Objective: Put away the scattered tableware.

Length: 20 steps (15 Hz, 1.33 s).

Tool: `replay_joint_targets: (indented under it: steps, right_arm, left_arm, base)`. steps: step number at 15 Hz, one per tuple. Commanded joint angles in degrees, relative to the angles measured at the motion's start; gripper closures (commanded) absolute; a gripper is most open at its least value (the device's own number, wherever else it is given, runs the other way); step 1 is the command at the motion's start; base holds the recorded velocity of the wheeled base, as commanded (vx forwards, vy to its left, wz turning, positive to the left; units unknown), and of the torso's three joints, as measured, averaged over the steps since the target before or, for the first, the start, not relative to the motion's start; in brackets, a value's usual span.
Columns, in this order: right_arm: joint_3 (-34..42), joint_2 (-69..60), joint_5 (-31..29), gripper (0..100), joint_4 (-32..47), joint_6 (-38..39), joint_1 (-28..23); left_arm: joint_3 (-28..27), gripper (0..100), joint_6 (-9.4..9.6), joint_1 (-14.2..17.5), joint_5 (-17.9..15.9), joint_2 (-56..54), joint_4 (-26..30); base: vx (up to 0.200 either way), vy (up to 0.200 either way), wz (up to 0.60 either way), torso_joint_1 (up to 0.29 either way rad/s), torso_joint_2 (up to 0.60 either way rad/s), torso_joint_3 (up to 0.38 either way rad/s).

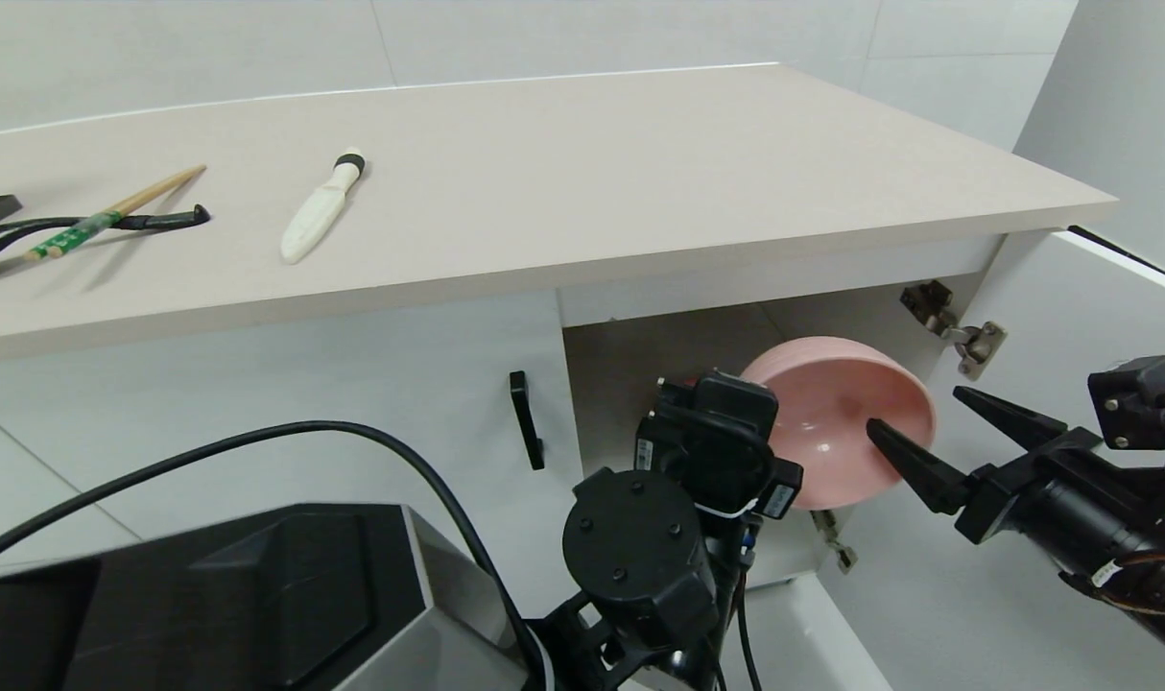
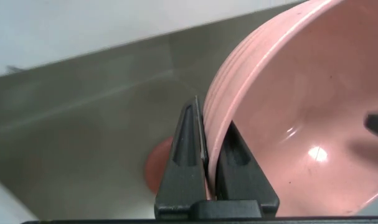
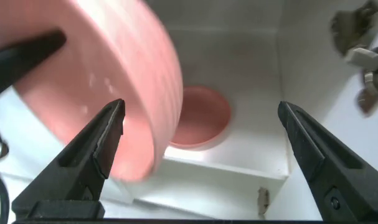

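Clamping the pink bowl [image 1: 837, 422] by its rim in our left gripper [image 2: 208, 134], right gripper [image 1: 914, 410] splayed empty beside it, we held it at the cabinet [image 1: 640, 355] mouth; lowering it level onto the dish [image 3: 204, 118] inside seemed wisest.

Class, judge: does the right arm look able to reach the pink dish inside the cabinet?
Probably, but narrowly: the cabinet stands open, yet the bowl held by the left claw partly covers the dish before the right claw.
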Motion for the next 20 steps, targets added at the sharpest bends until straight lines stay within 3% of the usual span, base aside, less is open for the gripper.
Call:
replay_joint_targets:
  steps: [1, 5, 6, 16, 17, 20]
  right_arm:
    - [0.0, -1.1, 0.1, 0, -0.1, 0.0, 0.1]
    - [0.1, -1.6, 0.1, 0, -0.1, -0.1, 1.5]
    - [0.3, -2.7, 0.1, 100, -0.1, -0.3, 2.8]
    - [0.0, -3.4, 0.0, 100, -0.1, -0.4, 4.6]
    - [0.1, -3.3, 0.0, 100, -0.1, -0.4, 4.6]
    - [0.1, -3.0, 0.0, 100, -0.1, -0.4, 4.3]
  left_arm:
    - [-0.2, 100, -0.01, -0.4, 0.1, 0.4, -0.1]
    - [-2.0, 100, -0.1, -1.9, 0.1, 1.1, -0.1]
    - [-3.2, 100, -0.01, -1.9, 0.2, 1.4, -0.1]
    - [-4.3, 100, -0.1, -3.0, 1.6, 2.4, -0.1]
    - [-4.0, 0, -0.1, -3.1, 1.6, 1.9, -0.1]
    - [-1.7, 0, -0.36, -3.3, 1.4, -1.5, -0.1]
  base:
    - [0.0, 0.0, 0.0, 0.0, 0.0, 0.0]
    - [0.0, 0.0, 0.0, 0.0, 0.0, 0.0]
    - [0.0, 0.0, 0.0, 0.0, 0.0, 0.0]
    - [0.0, 0.0, 0.0, 0.0, 0.0, 0.0]
    - [0.0, 0.0, 0.0, 0.0, 0.0, 0.0]
    - [0.0, 0.0, 0.0, 0.0, 0.0, 0.0]
